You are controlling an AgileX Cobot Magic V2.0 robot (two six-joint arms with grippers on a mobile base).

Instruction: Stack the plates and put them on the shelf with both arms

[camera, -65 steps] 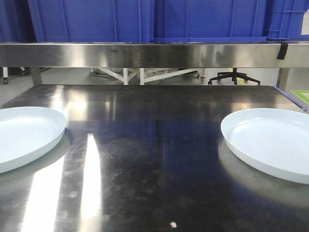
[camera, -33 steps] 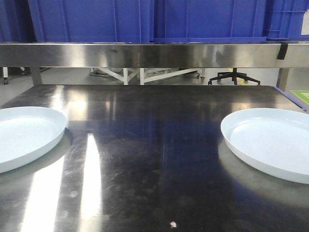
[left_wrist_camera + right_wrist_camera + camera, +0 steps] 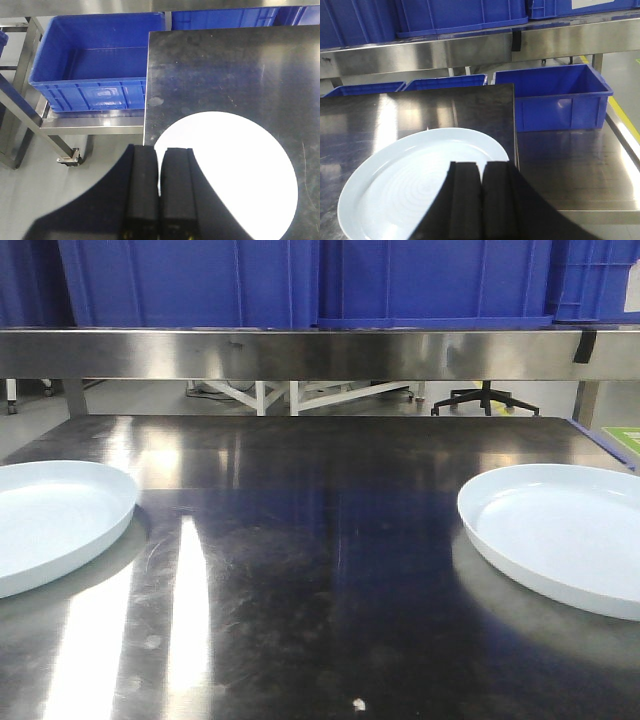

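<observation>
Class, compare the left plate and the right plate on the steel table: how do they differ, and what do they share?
The left plate lies near the table's left edge, the right plate near its right edge. The front view cuts off more of the left plate than the right plate. Up close, the right plate shows faint rings; the left plate looks blank white. Both are round, pale and empty.

left plate [image 3: 52,520]: I see it pale bluish-white and glossy, lying flat at the left of the tabletop [image 3: 320,550].
right plate [image 3: 560,535]: same look, flat at the right, well apart, unstacked.
</observation>
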